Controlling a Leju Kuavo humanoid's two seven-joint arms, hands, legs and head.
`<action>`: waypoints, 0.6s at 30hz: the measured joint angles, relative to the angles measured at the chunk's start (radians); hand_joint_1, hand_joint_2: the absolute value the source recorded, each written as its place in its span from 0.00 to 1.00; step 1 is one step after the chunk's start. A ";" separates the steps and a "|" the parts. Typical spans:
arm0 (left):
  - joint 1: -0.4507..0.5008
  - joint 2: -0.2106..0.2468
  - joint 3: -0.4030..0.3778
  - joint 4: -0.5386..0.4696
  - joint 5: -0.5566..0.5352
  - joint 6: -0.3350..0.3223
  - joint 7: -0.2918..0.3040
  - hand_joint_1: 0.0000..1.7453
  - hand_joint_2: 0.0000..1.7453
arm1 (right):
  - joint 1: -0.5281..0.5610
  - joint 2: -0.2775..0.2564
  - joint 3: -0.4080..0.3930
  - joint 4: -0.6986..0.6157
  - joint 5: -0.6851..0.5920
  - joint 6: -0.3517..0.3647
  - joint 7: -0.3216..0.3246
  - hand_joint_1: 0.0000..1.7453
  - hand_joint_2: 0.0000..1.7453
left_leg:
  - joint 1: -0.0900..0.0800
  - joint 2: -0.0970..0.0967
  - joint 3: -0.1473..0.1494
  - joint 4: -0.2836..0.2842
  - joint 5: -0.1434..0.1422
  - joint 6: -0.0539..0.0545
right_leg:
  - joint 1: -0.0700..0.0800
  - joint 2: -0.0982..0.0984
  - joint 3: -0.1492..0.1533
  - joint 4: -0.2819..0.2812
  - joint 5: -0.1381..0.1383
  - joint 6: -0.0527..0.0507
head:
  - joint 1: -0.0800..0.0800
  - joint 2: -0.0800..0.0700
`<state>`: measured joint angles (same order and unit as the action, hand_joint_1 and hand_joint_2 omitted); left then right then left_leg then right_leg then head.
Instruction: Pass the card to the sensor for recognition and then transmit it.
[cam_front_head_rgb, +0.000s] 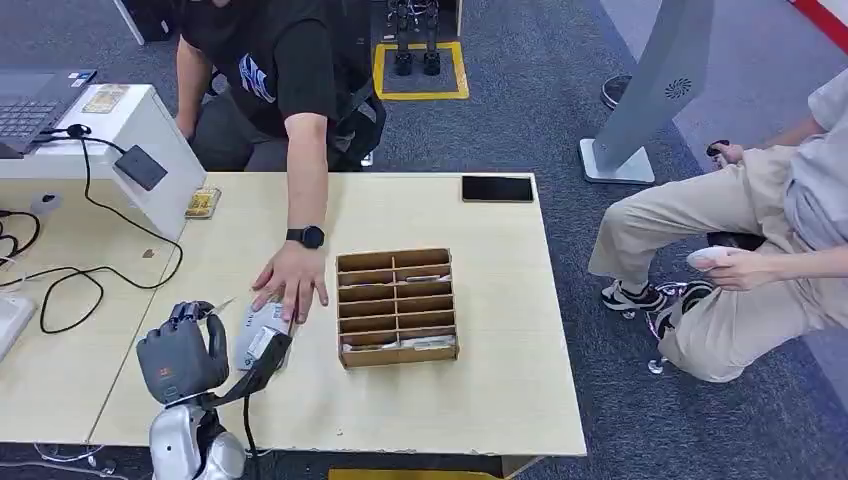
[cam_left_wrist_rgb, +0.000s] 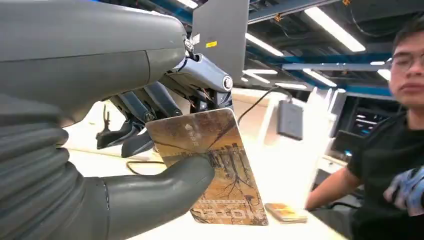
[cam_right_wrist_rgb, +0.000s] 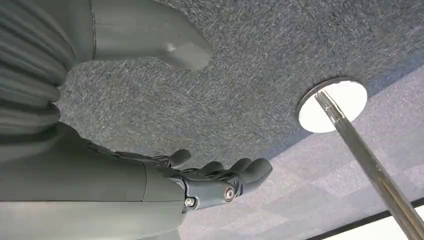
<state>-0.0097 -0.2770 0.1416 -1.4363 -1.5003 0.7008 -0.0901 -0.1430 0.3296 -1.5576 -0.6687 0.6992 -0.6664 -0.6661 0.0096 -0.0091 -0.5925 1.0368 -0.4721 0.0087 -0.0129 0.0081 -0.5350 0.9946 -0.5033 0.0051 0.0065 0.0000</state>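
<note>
My left hand is raised above the table's near left part. It pinches a brown-and-gold card with a tree pattern between thumb and fingers; the head view shows the card as a thin edge. The sensor, a flat light-grey device, lies under a person's hand just right of my left hand; a dark flat box sits on a slanted white stand at the back left, well beyond the card. My right hand hangs over grey carpet with loosely bent fingers, holding nothing.
A person's hand rests on the flat light-grey sensor just right of my left hand. A wooden divided box stands mid-table, a black phone at the far edge, gold cards by the stand. Cables trail left. Another person sits at right.
</note>
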 joint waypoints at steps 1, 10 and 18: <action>0.003 0.000 0.003 0.005 -0.009 0.000 0.008 1.00 1.00 | 0.000 0.000 0.000 0.000 0.000 0.000 0.000 0.00 1.00 | 0.000 0.000 0.000 0.000 0.000 0.000 | 0.000 0.000 0.000 0.000 0.000 0.000 | 0.000 0.000; 0.009 0.008 -0.006 0.103 -0.042 0.000 0.106 1.00 1.00 | 0.000 0.000 0.000 -0.008 0.005 0.000 -0.003 0.00 1.00 | 0.000 0.000 0.000 0.000 0.000 0.000 | 0.000 0.000 0.000 0.000 0.000 0.000 | 0.000 0.000; 0.006 0.027 -0.052 0.186 -0.055 0.001 0.179 1.00 1.00 | 0.000 0.000 0.000 -0.010 -0.006 0.000 -0.001 0.00 1.00 | 0.000 0.000 0.000 0.000 0.000 0.000 | 0.000 0.000 0.000 0.000 0.000 0.000 | 0.000 0.000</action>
<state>-0.0041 -0.2495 0.0896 -1.2504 -1.5557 0.7015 0.0893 -0.1431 0.3300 -1.5576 -0.6783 0.6931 -0.6664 -0.6672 0.0096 -0.0091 -0.5922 1.0368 -0.4722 0.0087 -0.0129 0.0081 -0.5349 0.9945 -0.5033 0.0051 0.0069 0.0000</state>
